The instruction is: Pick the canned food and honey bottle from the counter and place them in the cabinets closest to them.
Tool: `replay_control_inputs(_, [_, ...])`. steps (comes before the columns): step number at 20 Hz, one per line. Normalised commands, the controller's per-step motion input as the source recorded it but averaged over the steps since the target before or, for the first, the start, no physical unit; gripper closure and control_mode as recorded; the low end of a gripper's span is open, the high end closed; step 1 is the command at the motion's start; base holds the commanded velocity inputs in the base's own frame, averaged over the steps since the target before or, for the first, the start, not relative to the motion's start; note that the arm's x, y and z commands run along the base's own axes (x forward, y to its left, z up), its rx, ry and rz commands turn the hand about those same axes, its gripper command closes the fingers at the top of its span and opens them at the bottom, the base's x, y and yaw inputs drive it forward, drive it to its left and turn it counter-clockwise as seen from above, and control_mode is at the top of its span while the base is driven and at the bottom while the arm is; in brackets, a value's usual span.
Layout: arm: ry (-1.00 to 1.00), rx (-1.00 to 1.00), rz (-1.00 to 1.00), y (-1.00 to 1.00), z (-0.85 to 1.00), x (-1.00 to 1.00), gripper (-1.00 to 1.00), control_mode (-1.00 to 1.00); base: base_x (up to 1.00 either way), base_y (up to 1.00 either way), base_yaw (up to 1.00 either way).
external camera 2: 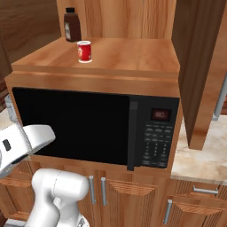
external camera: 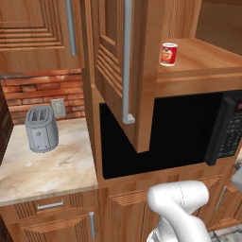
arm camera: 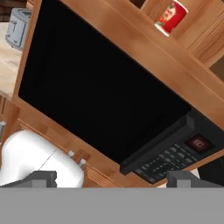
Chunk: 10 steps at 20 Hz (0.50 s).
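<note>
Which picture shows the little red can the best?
The right base view: the canned food stands whole and upright on the cabinet shelf. The left base view shows it beside the open door; the hand view shows it tilted at the top.

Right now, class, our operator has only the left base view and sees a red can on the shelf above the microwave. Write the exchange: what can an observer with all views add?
Operator: Is the can alone up there?
Observer: No. A dark-brown bottle stands behind the canned food, apart from it.
Operator: Is the pincer carrying anything?
Observer: No. The pincer is open, with nothing between its tips, and it faces the microwave.
</note>
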Motion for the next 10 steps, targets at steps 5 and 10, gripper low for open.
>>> replay_control_inputs(5, [0.0,0.0,0.0,0.0,0.0,0.0,-1.0,-1.0,0.0,0.0,0.0])
replay_control_inputs(10, [0.0,0.0,0.0,-0.04,-0.02,-0.14,-1.0,1.0,-0.26,-0.09,0.0])
